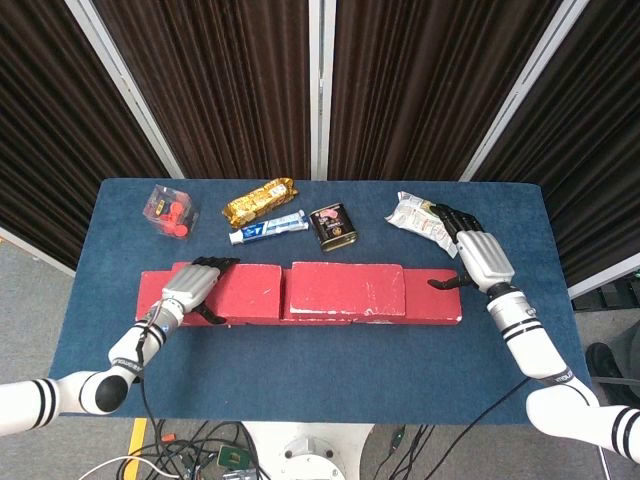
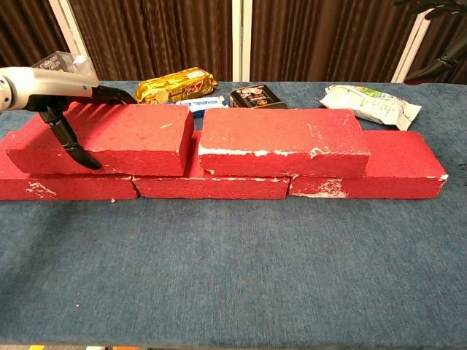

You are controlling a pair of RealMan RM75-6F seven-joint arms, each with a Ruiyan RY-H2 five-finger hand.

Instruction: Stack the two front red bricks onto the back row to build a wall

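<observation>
Three red bricks form the back row; its right brick has a partly bare top. Two more bricks lie on top. The right upper brick sits centred. The left upper brick rests almost against it, slightly askew. My left hand grips this left brick, with fingers over its top and the thumb down its front face. My right hand hovers open at the row's right end, thumb pointing toward the bricks. In the chest view only its dark fingers show, at the upper right.
Along the back of the blue table lie a clear box of red pieces, a gold snack pack, a toothpaste box, a dark tin and a white packet next to my right hand.
</observation>
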